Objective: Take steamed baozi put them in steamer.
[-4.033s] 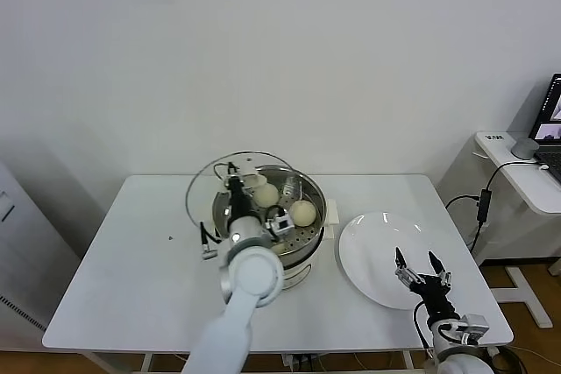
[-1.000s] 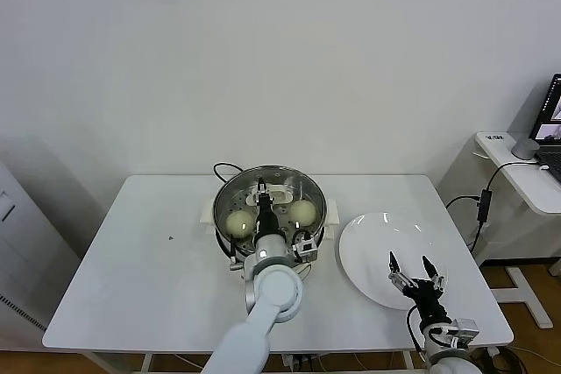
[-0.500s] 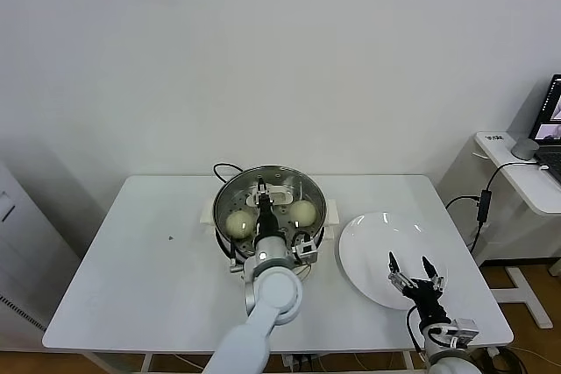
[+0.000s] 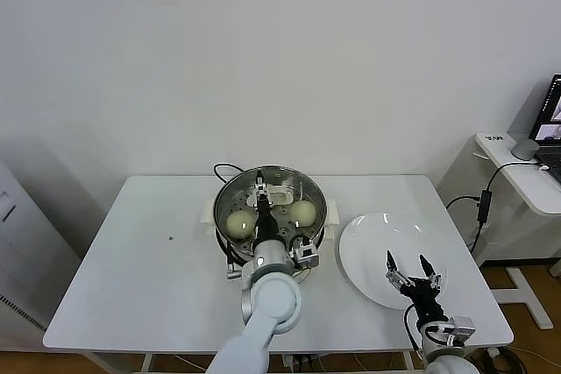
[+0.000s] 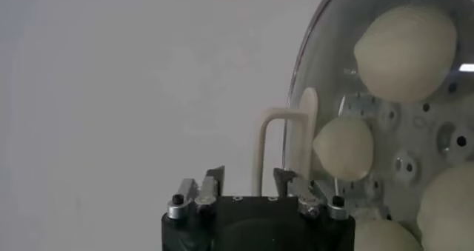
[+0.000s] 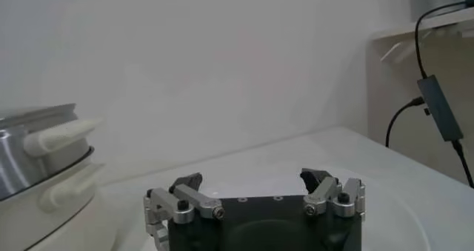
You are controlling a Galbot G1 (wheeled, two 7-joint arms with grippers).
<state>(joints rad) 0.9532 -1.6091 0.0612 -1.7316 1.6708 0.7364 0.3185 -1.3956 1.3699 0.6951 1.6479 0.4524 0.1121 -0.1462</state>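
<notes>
The steel steamer (image 4: 268,230) stands mid-table with the round glass lid (image 4: 282,179) lying flat on it. Through the glass I see two baozi (image 4: 238,222), and in the left wrist view several baozi (image 5: 406,52) on the perforated floor. My left gripper (image 4: 261,190) is over the lid's cream loop handle (image 5: 285,145). In the left wrist view the left gripper (image 5: 249,182) is open, with one leg of the handle between its fingertips. My right gripper (image 4: 405,262) hovers open and empty over the near part of the white plate (image 4: 368,243).
The steamer's black cord (image 4: 221,166) runs off behind the pot. A side desk with a laptop (image 4: 552,116) stands at the far right. In the right wrist view my right gripper (image 6: 252,178) sits low over the plate (image 6: 415,215), with the steamer's wall (image 6: 33,175) to one side.
Four seconds ago my left gripper held the glass lid tilted at the steamer's left side; now the lid lies on the steamer. Over the last second both grippers have barely moved.
</notes>
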